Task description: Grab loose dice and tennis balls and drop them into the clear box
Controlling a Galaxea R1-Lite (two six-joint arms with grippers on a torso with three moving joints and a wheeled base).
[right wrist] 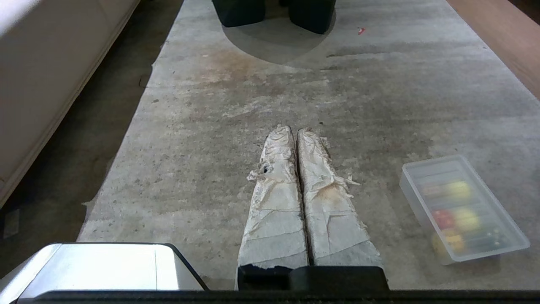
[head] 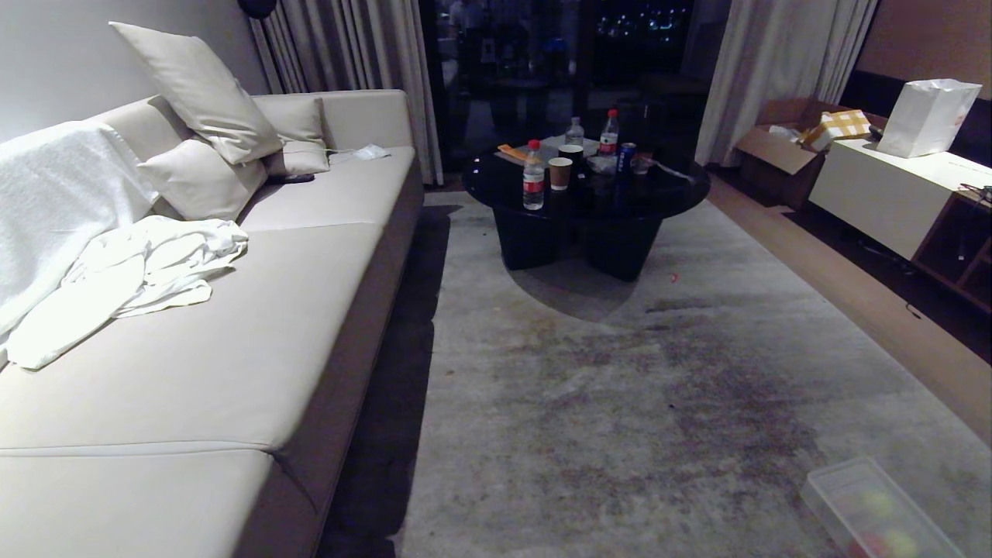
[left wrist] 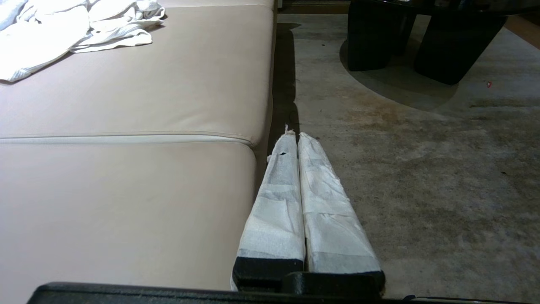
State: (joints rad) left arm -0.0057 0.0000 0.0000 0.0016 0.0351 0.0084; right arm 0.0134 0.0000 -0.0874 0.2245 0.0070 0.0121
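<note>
Tape-wrapped fingers of the right hand (right wrist: 297, 131) press together, holding nothing, high over the grey rug (right wrist: 261, 97). Off to that hand's right, well apart from it, the clear box (right wrist: 481, 249) rests on the rug with yellow, red and green round shapes inside, blurred through its wall. Only the right wrist view shows the whole box; the head view catches its corner. Left hand (left wrist: 294, 135) is likewise pinched closed and empty, beside the sofa (left wrist: 126, 105) edge.
</note>
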